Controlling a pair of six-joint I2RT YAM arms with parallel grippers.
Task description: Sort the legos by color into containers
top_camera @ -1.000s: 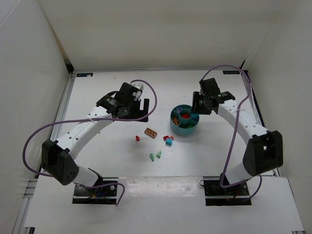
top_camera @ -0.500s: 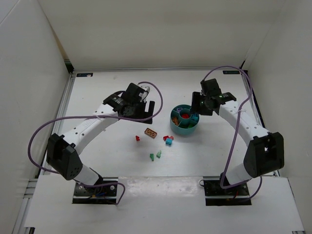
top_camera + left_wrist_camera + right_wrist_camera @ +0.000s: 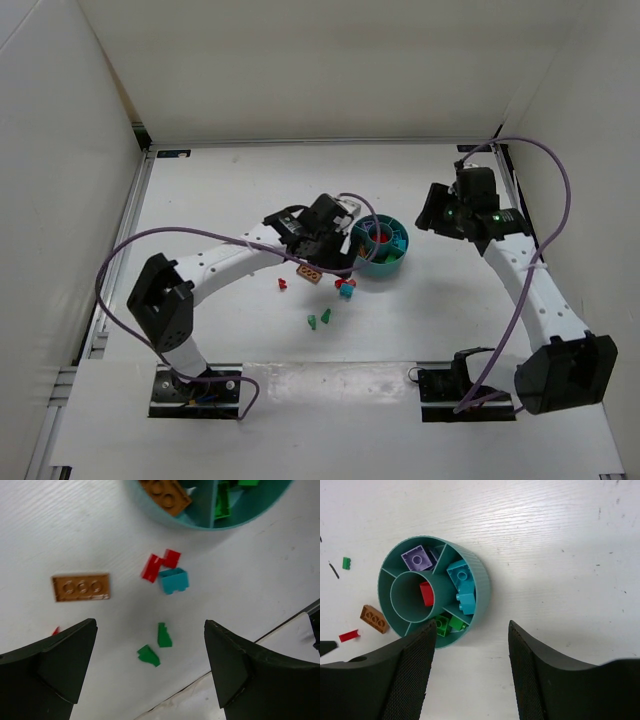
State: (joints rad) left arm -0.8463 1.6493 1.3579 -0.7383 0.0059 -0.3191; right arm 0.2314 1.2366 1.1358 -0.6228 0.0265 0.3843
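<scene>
Eight loose legos lie near the bowl (image 3: 482,587): three reds (image 3: 151,567), three greens (image 3: 164,636), one teal brick (image 3: 174,580) and one orange plate (image 3: 80,587). The left gripper (image 3: 150,627) hangs over them, jaws spread wide and empty, apparently to choose a pick. Sorted in the bowl are two teal, two green, one orange, at least one purple and one red in the central cup (image 3: 407,600); the right gripper (image 3: 472,630) is off to the side, jaws partway apart and holding nothing, likely to leave room.

My left arm (image 3: 240,252) is blocking the bowl (image 3: 392,264) from the left, my left gripper (image 3: 150,640) hanging wide above the green pair (image 3: 161,637), which is lying with room around it. Red bricks (image 3: 160,565) and a teal brick (image 3: 174,580) are crowding together near the bowl's wall. Bare table (image 3: 440,290) is lying open between the bowl and my right gripper (image 3: 432,215).
</scene>
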